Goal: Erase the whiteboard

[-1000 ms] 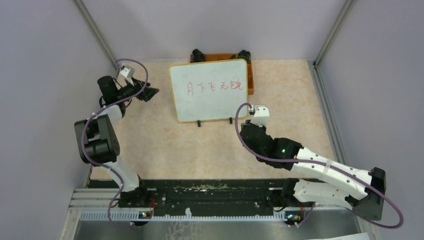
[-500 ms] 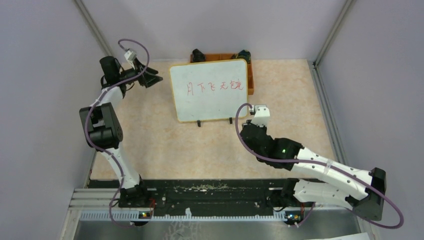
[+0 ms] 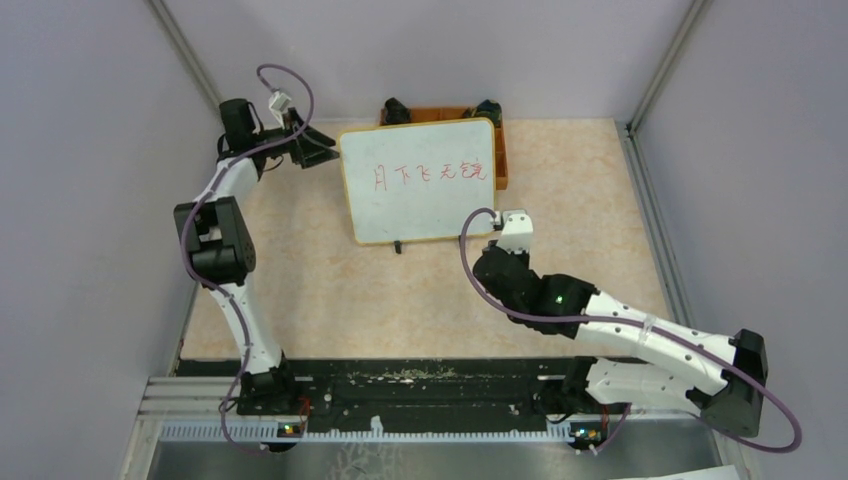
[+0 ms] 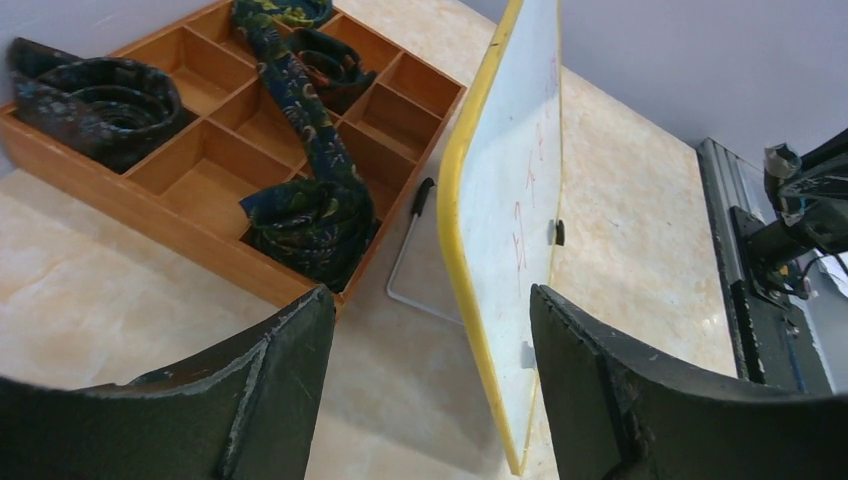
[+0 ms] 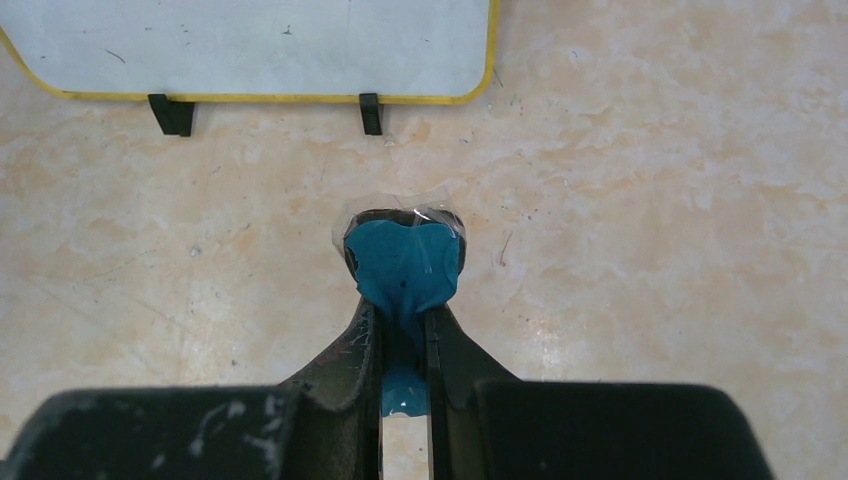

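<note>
Whiteboard [image 3: 420, 200] stands propped just ahead of the right tool [image 5: 402, 300], which pinches a blue eraser pad [image 5: 403, 258]. Left tool [image 3: 322, 148], spread wide, faces its side edge. Light, stiff, tippy, I'd say: clamp that frame edge.

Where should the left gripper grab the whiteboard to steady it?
The left edge, high up. The whiteboard stands propped and edge-on to the open left gripper, so its thin yellow frame fits between the jaws. Come from the left, one finger in front and one behind. Staying high likely clears the wire stand and tray behind it.
</note>
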### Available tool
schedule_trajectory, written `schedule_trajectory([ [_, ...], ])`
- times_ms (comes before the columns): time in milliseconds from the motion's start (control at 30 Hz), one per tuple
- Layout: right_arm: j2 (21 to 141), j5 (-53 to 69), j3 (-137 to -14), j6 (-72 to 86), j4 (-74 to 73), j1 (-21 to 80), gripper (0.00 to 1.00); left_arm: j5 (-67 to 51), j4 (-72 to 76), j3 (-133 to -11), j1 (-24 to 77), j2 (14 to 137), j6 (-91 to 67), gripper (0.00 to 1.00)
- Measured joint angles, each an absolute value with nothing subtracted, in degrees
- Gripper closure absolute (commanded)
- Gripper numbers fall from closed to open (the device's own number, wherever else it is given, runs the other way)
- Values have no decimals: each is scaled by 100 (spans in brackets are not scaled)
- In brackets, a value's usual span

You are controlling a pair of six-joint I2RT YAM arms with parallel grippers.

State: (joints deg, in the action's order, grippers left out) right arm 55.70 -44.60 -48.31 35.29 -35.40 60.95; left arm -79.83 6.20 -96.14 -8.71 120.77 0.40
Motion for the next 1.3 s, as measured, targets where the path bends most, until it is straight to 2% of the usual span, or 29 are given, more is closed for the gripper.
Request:
schedule_trajectory([
  [233,5594,-4501,-4834,3509,-3540,6095,100,-8221,788,-9686,-718,12210,-344,27],
  [367,5605,-4508,-4834,3511,-3540,6095,100,-8368,1573,-9677,-709,12337,-1166,28],
  [467,5642,-4512,-4834,3511,-3538,6095,100,-8519,2829,-9614,-709,12484,-2399,30],
  [567,5677,-4510,-4834,3514,-3533,6095,100,-8733,5072,-9710,-707,12899,-4307,34],
  [667,5699,-4501,-4834,3516,-3522,6095,100,-8844,7120,-10726,-652,13837,-6685,39],
  [767,5719,-4491,-4834,3516,-3518,6095,100,-8862,8103,-11360,-550,14475,-8285,39],
  [900,5728,-4484,-4838,3518,-3514,6095,100,-8862,8643,-11362,-456,14584,-9181,39],
  [1100,5793,-4471,-4840,3520,-3509,6095,100,-8862,8838,-11358,-423,14571,-9603,42],
  [1300,5793,-4471,-4840,3557,-3500,6095,100,-8860,8871,-11069,-432,14516,-9638,60],
])
